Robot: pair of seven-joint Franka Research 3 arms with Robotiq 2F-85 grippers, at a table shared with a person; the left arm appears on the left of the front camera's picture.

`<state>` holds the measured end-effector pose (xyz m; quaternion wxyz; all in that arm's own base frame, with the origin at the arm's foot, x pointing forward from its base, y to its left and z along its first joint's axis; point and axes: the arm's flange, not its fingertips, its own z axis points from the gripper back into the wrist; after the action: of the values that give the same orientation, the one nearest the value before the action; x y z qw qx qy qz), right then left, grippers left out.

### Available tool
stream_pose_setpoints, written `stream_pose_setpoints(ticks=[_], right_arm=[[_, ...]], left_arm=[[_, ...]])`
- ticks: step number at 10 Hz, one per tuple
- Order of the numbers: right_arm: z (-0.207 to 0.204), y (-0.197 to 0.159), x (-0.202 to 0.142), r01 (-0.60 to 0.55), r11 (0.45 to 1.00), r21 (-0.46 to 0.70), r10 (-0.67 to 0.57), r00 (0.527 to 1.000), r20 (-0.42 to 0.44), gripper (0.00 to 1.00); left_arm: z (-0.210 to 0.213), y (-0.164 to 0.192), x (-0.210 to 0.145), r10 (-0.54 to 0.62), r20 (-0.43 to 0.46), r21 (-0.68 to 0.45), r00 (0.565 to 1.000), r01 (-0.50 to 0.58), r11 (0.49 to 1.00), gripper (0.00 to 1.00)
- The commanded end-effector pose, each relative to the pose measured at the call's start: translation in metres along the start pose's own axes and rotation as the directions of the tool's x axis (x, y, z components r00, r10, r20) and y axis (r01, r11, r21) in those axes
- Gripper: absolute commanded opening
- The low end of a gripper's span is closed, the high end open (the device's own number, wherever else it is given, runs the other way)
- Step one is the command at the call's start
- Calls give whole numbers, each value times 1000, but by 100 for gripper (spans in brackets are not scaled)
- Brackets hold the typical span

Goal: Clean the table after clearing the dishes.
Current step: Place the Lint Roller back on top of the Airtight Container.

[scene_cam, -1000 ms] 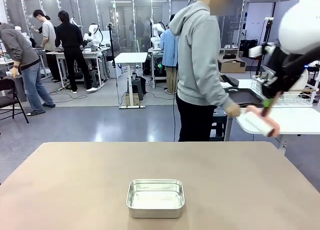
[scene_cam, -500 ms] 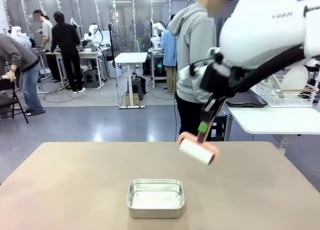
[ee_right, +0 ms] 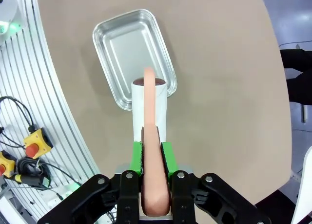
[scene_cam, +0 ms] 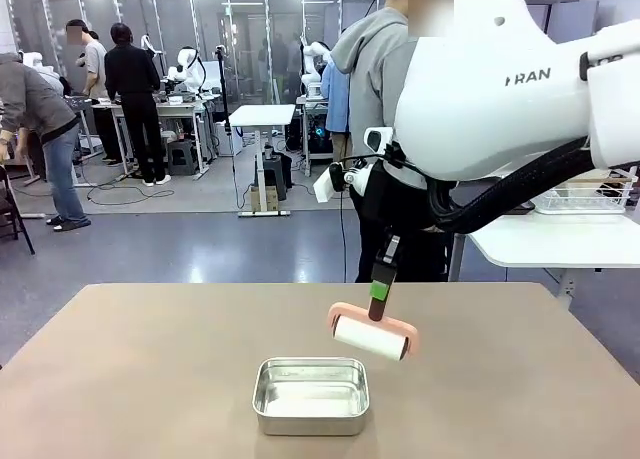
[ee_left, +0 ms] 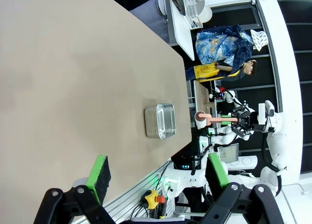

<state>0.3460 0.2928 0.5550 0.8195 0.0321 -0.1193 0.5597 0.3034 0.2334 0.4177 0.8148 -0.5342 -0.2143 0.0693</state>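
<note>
The taupe table (scene_cam: 150, 379) fills the foreground. My right gripper (scene_cam: 380, 279) hangs over its middle, shut on the pink handle of a lint roller (scene_cam: 372, 337). The roller's white roll hovers just above the table, beside the far right corner of the steel pan (scene_cam: 311, 394). In the right wrist view the gripper (ee_right: 152, 158) clamps the handle and the roll (ee_right: 148, 107) overlaps the pan's (ee_right: 131, 53) near rim. My left gripper (ee_left: 158, 173) stands open, off the table's edge, holding nothing. White dishes are in the rack on the white side table.
A person in a grey hoodie (scene_cam: 375, 69) stands at the far side, partly behind my right arm. A white side table (scene_cam: 545, 241) with a wire rack (scene_cam: 590, 194) stands at the right. Yellow emergency-stop boxes (ee_right: 29, 141) sit by the near edge.
My right arm swung from the white side table, where the person's hand was at the roller, to the table's middle. It lowered the roller next to the pan.
</note>
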Motion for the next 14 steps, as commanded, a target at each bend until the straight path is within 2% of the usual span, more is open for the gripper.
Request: stream_pose_setpoints(ticks=[1, 4, 6, 8, 10, 12, 14], right_arm=[[3, 1, 0, 12, 999, 35, -13, 1000, 26, 21], [1, -1, 0, 13, 1000, 15, -13, 1000, 12, 21], [-11, 10, 35, -135, 991, 23, 135, 991, 10, 21], [-31, 20, 70, -223, 973, 58, 226, 973, -49, 21], [-53, 26, 94, -278, 957, 84, 283, 958, -52, 21], [-71, 25, 112, -391, 917, 77, 395, 917, -56, 21], [-91, 14, 124, -449, 887, 109, 456, 888, -55, 21]], left_arm=[[1, -2, 1, 14, 8, -5, 1000, -14, 1000, 100], [1, -2, 1, 14, 8, -5, 1000, -14, 1000, 100], [1, -2, 1, 14, 8, -5, 1000, -14, 1000, 100], [1, -2, 1, 14, 8, -5, 1000, -14, 1000, 100], [1, -2, 1, 14, 8, -5, 1000, -14, 1000, 100], [1, -2, 1, 14, 8, -5, 1000, -14, 1000, 100], [1, -2, 1, 14, 8, -5, 1000, -14, 1000, 100]])
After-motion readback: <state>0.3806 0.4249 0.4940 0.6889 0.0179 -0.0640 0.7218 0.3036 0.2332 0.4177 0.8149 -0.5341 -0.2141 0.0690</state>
